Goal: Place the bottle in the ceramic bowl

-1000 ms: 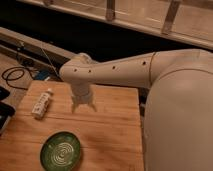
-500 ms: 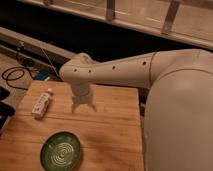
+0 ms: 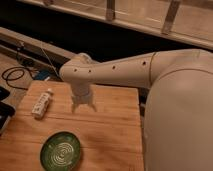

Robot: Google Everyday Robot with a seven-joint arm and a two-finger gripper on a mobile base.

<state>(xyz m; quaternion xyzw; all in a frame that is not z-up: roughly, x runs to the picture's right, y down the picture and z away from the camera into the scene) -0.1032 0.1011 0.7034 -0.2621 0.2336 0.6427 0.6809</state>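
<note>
The small white bottle (image 3: 42, 104) lies on its side on the left part of the wooden table (image 3: 115, 130), cap pointing to the back. The dark green ceramic bowl (image 3: 61, 150), with pale rings inside, sits near the front edge. My gripper (image 3: 83, 106) hangs from the white arm over the table's middle, to the right of the bottle and behind the bowl. Its fingers point down, are open and hold nothing.
The white arm and the robot's body (image 3: 180, 110) fill the right side. Black cables (image 3: 15, 76) lie on the floor beyond the table's left corner. A dark object (image 3: 4, 114) sits at the left edge. A dark wall and rail run behind.
</note>
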